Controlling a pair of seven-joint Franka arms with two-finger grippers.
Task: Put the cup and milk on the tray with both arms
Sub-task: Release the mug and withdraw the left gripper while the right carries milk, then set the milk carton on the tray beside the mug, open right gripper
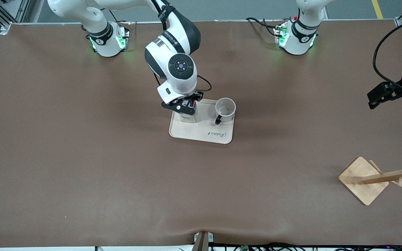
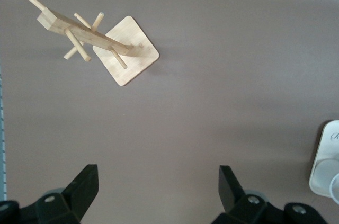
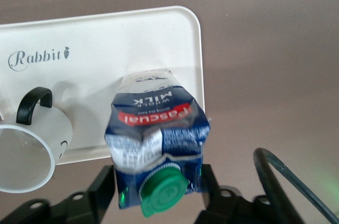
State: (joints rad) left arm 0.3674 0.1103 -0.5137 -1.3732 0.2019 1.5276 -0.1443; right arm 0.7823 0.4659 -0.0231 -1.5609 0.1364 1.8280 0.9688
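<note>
The right arm reaches from its base out over the middle of the tabletop, its wrist bent straight down. The right gripper (image 1: 186, 107) points downward, and its fingers (image 3: 106, 181) press against two opposite sides of the milk (image 3: 156, 144) near the carton's top. The left arm is moving at its own end of the tabletop, its wrist raised well above the surface. The left gripper (image 1: 382, 96) hangs in the air there, its fingers (image 2: 85, 184) spread wide apart with nothing between them.
</note>
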